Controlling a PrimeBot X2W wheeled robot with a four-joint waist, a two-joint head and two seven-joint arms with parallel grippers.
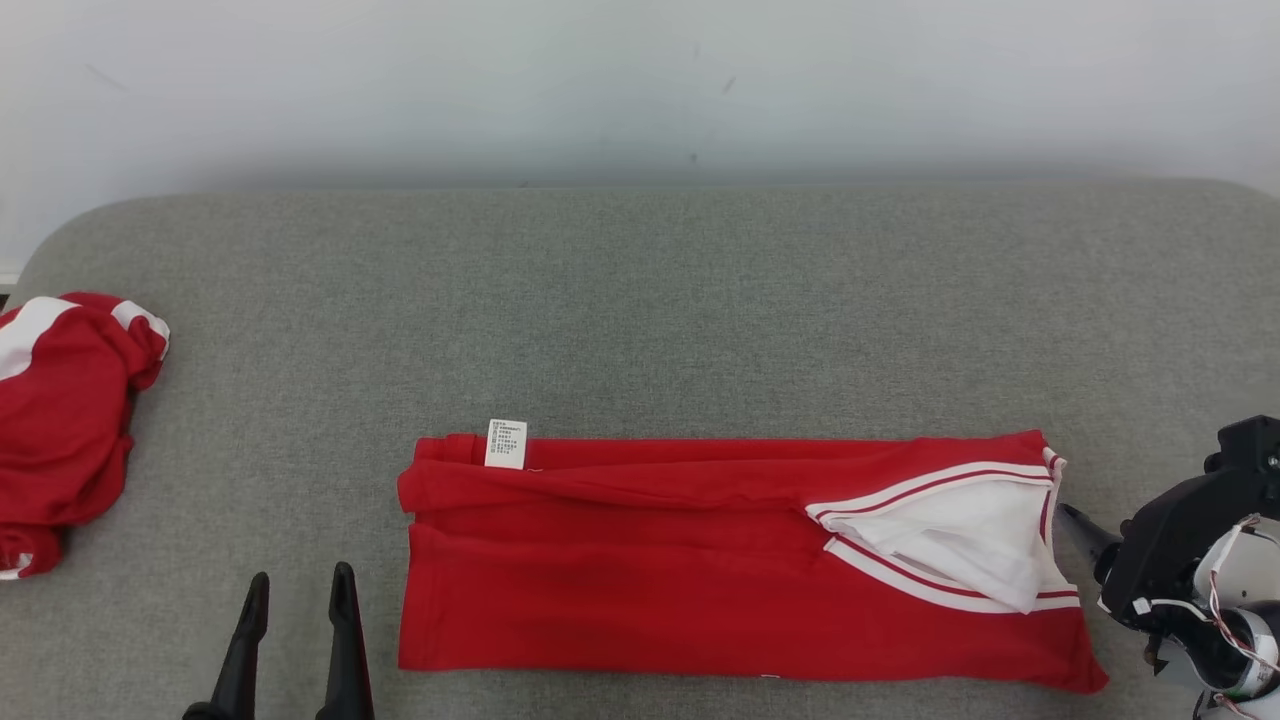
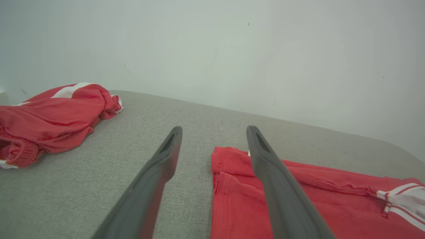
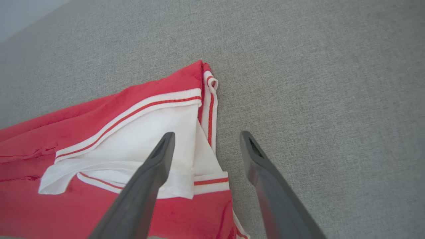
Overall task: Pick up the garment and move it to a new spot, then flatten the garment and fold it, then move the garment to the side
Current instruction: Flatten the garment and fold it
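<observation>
A red garment (image 1: 650, 580) lies folded into a long flat band on the grey cloth-covered desk (image 1: 640, 300), just below the middle of the head view, toward 6 o'clock. Its white collar (image 1: 960, 530) with red-striped trim sits at the band's 3 o'clock end. A small white label (image 1: 506, 443) stands up from the far edge near the 9 o'clock end.

The left tool (image 1: 300, 575) is at 7 o'clock, just beside the garment's near left corner. Its two dark fingers are spread wide and hold nothing. From its own wrist, one finger (image 2: 282, 192) crosses in front of the red cloth.

The right tool (image 3: 206, 134) is at 4 o'clock, by the collar end, also spread wide and empty. One finger (image 3: 146, 186) is over the white collar and the other is over bare grey cloth.

A second red and white garment (image 1: 60, 430) lies crumpled at 9 o'clock, well apart from the folded one. A pale wall (image 1: 640, 80) rises behind the desk at 12 o'clock.
</observation>
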